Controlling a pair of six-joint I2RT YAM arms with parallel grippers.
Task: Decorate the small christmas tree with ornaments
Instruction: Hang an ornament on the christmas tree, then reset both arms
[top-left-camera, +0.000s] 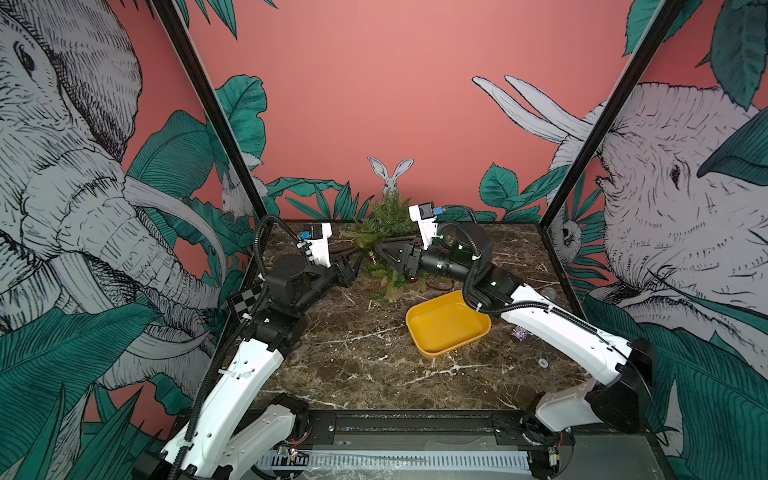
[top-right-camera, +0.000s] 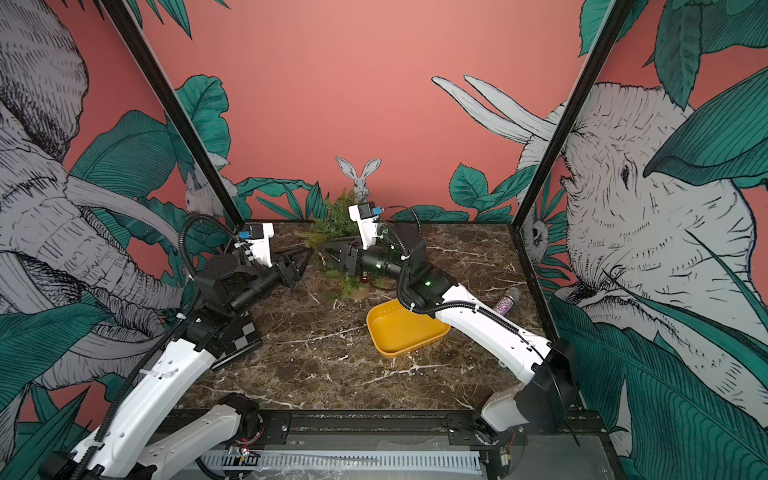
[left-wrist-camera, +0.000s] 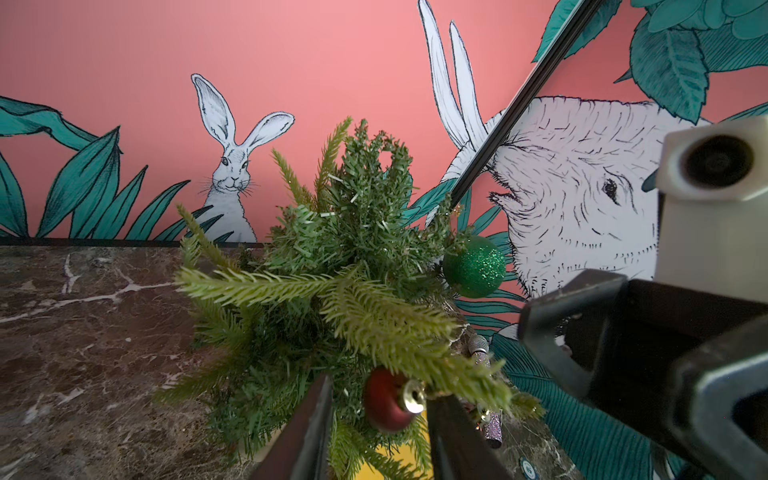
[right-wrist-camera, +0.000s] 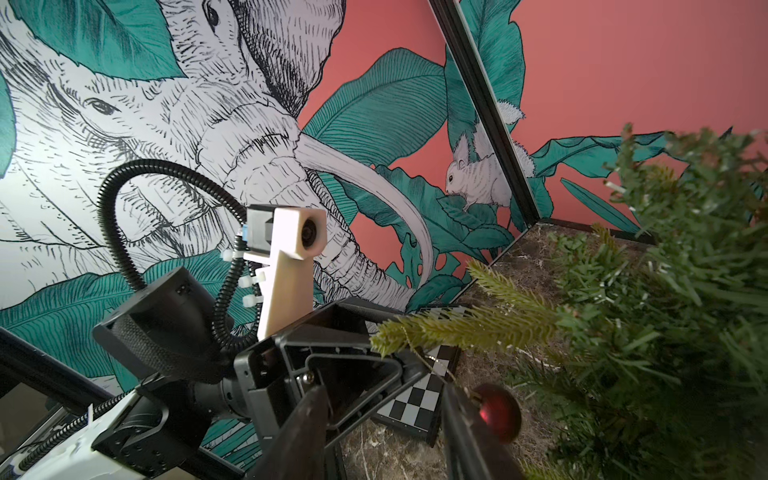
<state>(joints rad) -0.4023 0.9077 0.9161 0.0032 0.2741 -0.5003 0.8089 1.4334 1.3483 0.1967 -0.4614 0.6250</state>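
green tree (left-wrist-camera: 353, 249); glittery green ball (left-wrist-camera: 473, 266); dark-red ball (left-wrist-camera: 384, 401); yellow tray (top-left-camera: 446, 324)

In both top views the small christmas tree (top-left-camera: 390, 220) (top-right-camera: 340, 216) covered most of its tan pot (top-right-camera: 360, 293), and the glittery green ball (left-wrist-camera: 473, 266) was hidden there altogether. The dark-red ball (top-left-camera: 375, 258) looked too small in those views to show any string. The right arm (top-left-camera: 561, 328) covered most of the glittery cylinder (top-left-camera: 518, 333). In the right wrist view the tree was blurred and cut by the edge, and a finger (right-wrist-camera: 465, 432) of the right gripper (right-wrist-camera: 386, 390) overlapped part of the dark-red ball (right-wrist-camera: 500, 409). The picture's edge cut off both fingers of the left gripper (left-wrist-camera: 380, 388).
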